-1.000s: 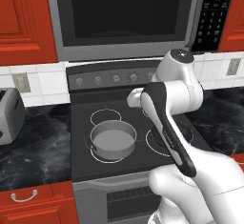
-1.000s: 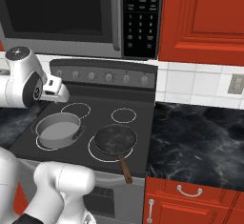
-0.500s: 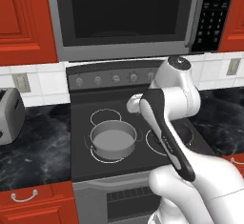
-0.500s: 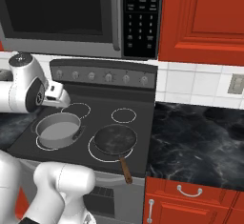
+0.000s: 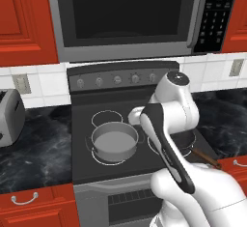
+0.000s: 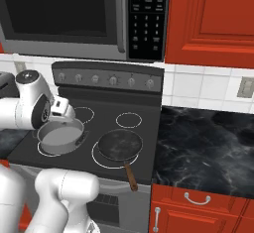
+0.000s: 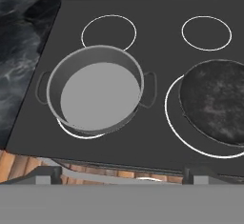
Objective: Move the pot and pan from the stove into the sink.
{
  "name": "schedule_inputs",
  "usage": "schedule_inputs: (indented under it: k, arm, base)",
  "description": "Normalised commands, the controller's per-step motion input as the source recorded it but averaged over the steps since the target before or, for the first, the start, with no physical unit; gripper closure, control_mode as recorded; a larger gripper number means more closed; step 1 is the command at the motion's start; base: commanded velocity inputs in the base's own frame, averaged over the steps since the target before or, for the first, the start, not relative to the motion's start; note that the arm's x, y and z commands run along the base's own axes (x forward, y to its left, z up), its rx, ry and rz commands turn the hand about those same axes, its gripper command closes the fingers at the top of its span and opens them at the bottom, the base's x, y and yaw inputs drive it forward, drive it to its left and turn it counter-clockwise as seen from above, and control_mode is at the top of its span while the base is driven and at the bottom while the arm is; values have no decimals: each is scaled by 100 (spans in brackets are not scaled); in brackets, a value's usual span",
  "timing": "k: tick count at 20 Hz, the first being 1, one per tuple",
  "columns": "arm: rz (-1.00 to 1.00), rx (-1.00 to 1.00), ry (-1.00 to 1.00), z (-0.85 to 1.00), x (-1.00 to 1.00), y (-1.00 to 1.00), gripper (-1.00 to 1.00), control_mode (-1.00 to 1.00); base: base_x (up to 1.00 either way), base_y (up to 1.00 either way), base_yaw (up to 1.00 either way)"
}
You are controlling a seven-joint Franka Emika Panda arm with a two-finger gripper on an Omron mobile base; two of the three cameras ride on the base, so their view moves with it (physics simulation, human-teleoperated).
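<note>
Right now the end effector (image 6: 63, 109) hangs above the stove (image 5: 144, 165), its jaws spread wide and holding nothing, with the hand camera looking straight down on both pieces of cookware. The pot (image 7: 95, 90) sits on the front left ring, slightly off the white outline, its two dark loop handles pointing out to either side. The pan (image 7: 214, 101) rests on the front right ring, just beside the pot but not touching it, and in the right base view its long brown handle (image 6: 130, 175) sticks out over the front edge of the stove. Nothing has gone to the sink yet, so the job looks barely begun (the pot seems the nearer target). The risks from here: the pot's wall is thin and smooth, so a pinch on the rim that lands off-centre could let it tilt or slip on the lift. A descent drifting right could nudge the pan, and that overhanging handle could be clipped when the arm swings. The dark marbled tabletop (image 6: 208, 143) flanks the stove on both sides, so a dropped pot would land hard.
</note>
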Motion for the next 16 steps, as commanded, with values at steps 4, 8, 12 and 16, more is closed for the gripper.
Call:
schedule_inputs:
  k: [4, 8, 12, 16]
  arm:
    - [-1, 0, 2, -36, 1, -3, -100, -100]
    - [-1, 0, 1, -32, 6, -1, -100, -100]
    - [-2, 0, 1, -27, 9, 0, -100, -100]
    - [-4, 0, 0, -23, 11, 0, -100, -100]
  base:
    - [0, 0, 0]
    - [0, 0, 0]
    - [0, 0, 0]
    - [0, 0, 0]
